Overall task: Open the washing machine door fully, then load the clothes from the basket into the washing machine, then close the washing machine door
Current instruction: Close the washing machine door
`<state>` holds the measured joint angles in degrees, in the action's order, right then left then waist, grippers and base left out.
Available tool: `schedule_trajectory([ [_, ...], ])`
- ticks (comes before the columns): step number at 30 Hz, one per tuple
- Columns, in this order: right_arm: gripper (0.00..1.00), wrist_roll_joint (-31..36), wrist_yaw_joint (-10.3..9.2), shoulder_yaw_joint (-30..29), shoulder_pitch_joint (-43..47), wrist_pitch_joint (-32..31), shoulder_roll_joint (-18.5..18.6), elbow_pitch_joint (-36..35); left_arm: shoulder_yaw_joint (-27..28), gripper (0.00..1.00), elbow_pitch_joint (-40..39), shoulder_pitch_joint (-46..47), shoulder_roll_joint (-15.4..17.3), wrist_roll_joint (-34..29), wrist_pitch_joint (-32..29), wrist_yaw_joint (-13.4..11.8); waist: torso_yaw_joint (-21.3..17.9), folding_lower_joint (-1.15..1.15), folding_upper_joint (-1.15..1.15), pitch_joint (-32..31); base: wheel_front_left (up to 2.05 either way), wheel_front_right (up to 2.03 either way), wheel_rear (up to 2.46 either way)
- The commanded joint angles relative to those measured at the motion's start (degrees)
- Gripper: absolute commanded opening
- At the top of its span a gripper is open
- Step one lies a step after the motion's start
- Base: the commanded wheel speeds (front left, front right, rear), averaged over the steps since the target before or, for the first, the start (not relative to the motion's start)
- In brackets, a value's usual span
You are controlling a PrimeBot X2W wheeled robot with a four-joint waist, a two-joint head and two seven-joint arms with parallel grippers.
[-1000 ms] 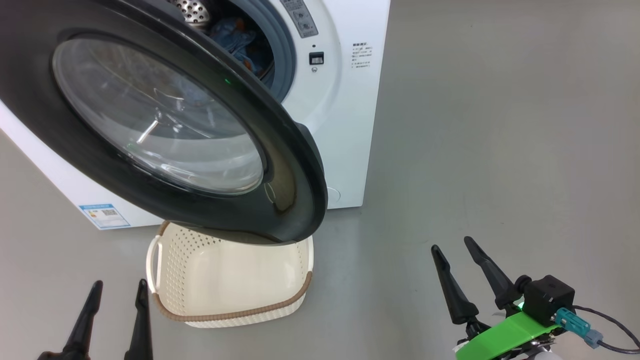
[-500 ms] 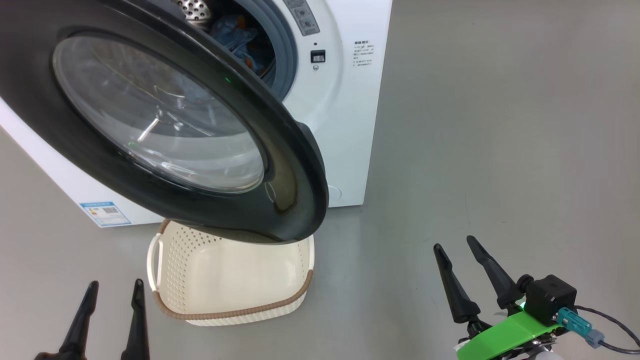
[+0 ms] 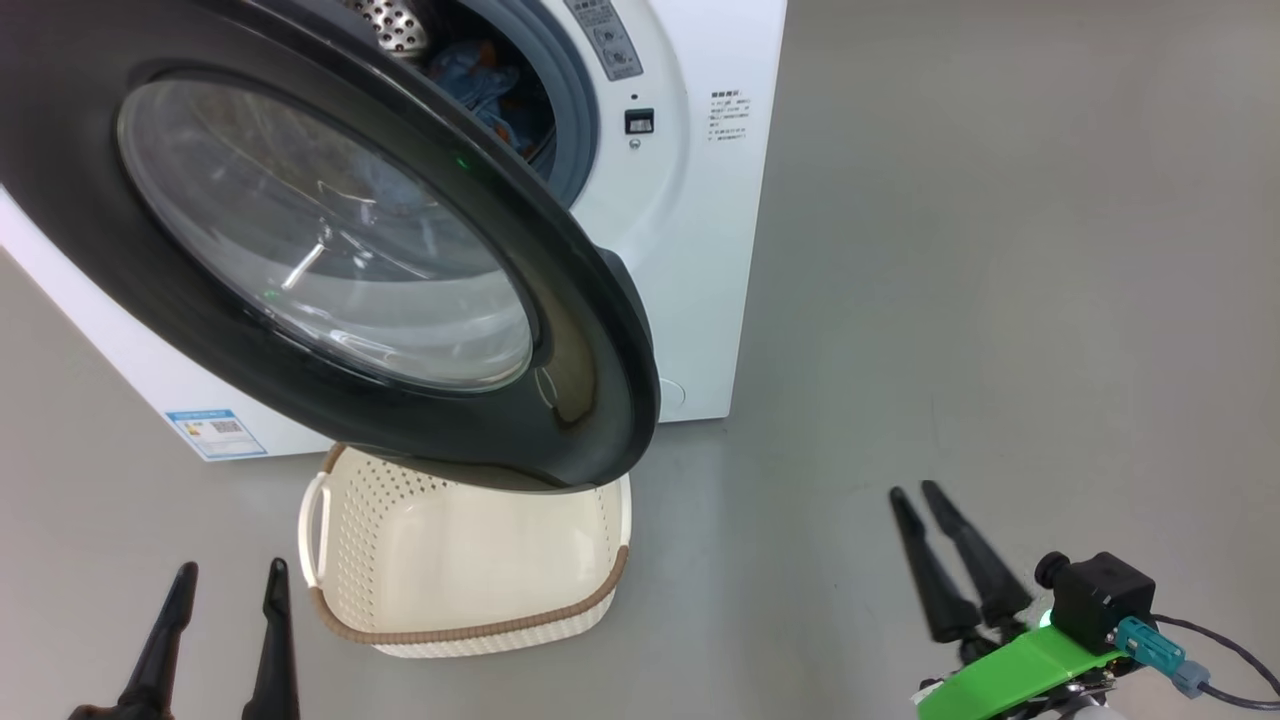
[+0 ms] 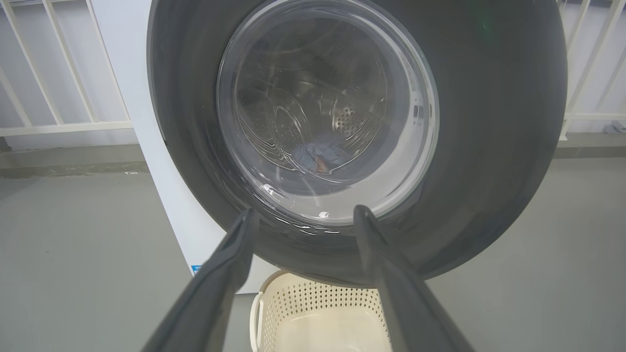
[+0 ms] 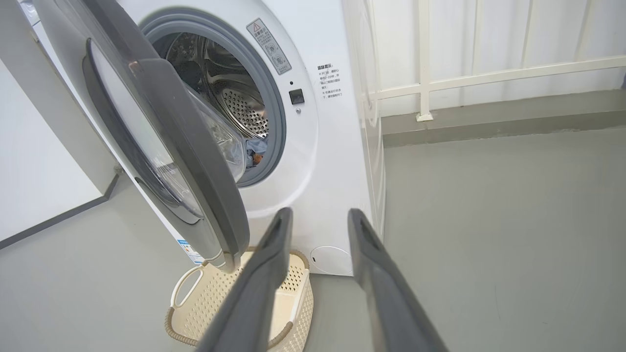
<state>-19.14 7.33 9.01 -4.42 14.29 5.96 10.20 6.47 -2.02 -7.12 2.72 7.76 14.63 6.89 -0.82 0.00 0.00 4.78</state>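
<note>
Washing machine door: half open, above the basket.
Clothes: inside the washing machine.
Left gripper: released — facing the door.
Right gripper: released — right of the washing machine.

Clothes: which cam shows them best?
Head view: the clothes lie in the drum, seen directly past the door. Left wrist shows them dim through the door glass; right wrist shows a small scrap.
</note>
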Motion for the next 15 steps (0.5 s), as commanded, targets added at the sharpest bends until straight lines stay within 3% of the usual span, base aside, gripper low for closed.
schedule_trajectory([
  [1,0.00,0.80,0.16,1.16,0.70,0.71,0.01,-1.27,2.12,1.00,-1.10,1.54,0.23,-0.52,0.37,0.19,0.07,0.00,0.00,-0.10,0.00,0.00,0.00],
  [6,0.00,0.32,0.16,0.51,0.43,0.71,-0.52,-4.79,2.52,1.00,-1.90,1.49,0.19,-0.55,0.37,0.25,0.40,0.00,0.00,-0.24,0.00,0.00,0.00],
  [12,0.00,-0.26,0.16,3.83,-2.61,0.71,-0.94,-19.68,2.31,1.00,-1.72,1.50,0.17,-0.54,0.37,0.34,1.01,0.00,0.00,0.08,0.00,0.00,0.00],
  [15,0.00,-0.57,0.16,6.33,-3.89,0.71,-0.54,-23.53,1.97,1.00,-1.62,1.66,0.17,-0.39,0.37,0.36,1.38,0.00,0.00,0.27,0.00,0.00,0.00],
])
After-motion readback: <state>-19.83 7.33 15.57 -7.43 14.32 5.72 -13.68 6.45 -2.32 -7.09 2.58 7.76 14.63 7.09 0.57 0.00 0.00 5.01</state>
